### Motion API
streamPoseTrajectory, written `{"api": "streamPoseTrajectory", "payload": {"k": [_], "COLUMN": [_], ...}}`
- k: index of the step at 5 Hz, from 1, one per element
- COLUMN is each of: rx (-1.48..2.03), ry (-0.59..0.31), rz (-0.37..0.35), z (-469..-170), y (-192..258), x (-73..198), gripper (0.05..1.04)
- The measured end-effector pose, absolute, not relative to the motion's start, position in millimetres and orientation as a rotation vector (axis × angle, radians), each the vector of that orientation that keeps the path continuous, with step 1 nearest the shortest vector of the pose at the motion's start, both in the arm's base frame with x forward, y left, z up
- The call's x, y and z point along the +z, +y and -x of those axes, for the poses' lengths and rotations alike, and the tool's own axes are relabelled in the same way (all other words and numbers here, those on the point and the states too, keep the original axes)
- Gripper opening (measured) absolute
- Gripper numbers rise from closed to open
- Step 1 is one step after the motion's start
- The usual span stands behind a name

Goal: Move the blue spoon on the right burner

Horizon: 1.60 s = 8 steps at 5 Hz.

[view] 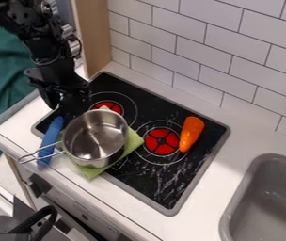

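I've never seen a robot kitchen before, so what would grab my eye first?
Probably the shiny metal pot on the green cloth, with a blue spoon lying at its handle. Next, the bright orange carrot beside the red right burner, and the black robot arm at upper left.

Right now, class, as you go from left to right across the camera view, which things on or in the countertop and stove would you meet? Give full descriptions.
Long blue spoon, round body of the shiny metal pot, round red right burner, tapered orange carrot, deep grey sink.
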<state>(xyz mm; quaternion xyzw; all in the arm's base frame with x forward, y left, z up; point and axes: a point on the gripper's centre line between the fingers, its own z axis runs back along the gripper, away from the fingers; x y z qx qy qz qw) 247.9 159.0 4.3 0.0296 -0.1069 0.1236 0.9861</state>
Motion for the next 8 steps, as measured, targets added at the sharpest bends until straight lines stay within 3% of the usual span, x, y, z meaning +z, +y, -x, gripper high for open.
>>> {"api": "streamPoseTrajectory", "payload": {"k": [2,5,8], "rx": [0.123,0.120,0.041], "ry": [-0.329,-0.367,-0.564], "rz": [-0.084,-0.082,-0.079], "z": [-272,-306,-324], "y": [166,160,116], "x": [15,40,121], "gripper": [0.530,0.531,0.531]}}
